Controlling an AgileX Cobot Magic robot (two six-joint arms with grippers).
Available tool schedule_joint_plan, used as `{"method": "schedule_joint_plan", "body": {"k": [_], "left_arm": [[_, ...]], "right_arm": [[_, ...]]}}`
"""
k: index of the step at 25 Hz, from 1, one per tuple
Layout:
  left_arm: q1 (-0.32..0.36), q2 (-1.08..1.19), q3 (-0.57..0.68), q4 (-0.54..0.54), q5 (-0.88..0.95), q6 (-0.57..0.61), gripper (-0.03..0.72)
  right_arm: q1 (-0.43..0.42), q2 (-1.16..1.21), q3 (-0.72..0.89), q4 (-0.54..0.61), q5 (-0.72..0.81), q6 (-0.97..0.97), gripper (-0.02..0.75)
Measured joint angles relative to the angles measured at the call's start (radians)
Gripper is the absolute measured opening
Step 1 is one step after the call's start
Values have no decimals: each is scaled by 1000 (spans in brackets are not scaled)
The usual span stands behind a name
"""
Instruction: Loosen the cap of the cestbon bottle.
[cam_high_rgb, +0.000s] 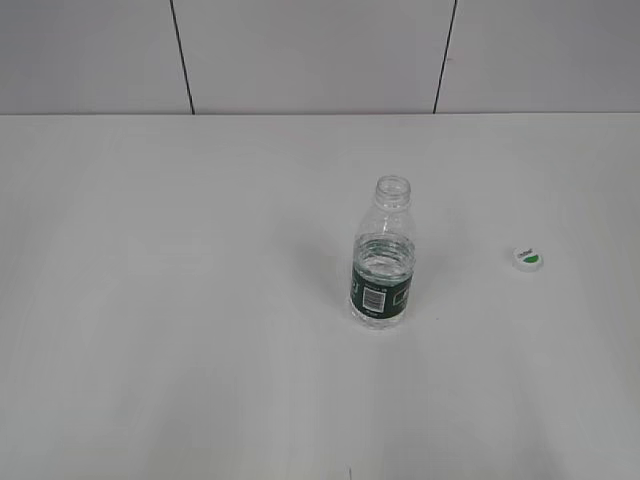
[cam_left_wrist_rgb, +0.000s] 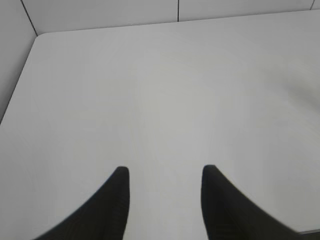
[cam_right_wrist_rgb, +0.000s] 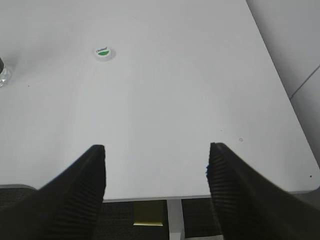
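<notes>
The cestbon bottle (cam_high_rgb: 383, 255) stands upright on the white table, mouth bare, its dark green label with a white barcode facing the exterior view. Only a sliver of the bottle (cam_right_wrist_rgb: 3, 74) shows at the left edge of the right wrist view. The white cap (cam_high_rgb: 527, 258) with its green patch lies flat on the table, well to the right of the bottle, also seen as the cap (cam_right_wrist_rgb: 105, 52) in the right wrist view. My left gripper (cam_left_wrist_rgb: 165, 172) is open over bare table. My right gripper (cam_right_wrist_rgb: 156, 150) is open above the table's near edge, far from the cap. Neither gripper shows in the exterior view.
The white table (cam_high_rgb: 200, 350) meets a grey panelled wall (cam_high_rgb: 300, 50) at the back. In the right wrist view the table's front edge (cam_right_wrist_rgb: 165, 196) and right edge are close, with dark floor and a table leg (cam_right_wrist_rgb: 175, 220) below.
</notes>
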Motion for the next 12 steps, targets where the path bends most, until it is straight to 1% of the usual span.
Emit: {"method": "schedule_joint_plan", "body": {"k": [8, 12], "left_arm": [[0, 0, 0, 0, 0, 0, 283], [0, 0, 0, 0, 0, 0, 282]], "right_arm": [[0, 0, 32, 1, -63, -2, 492], [0, 0, 34, 0, -70, -2, 492]]}}
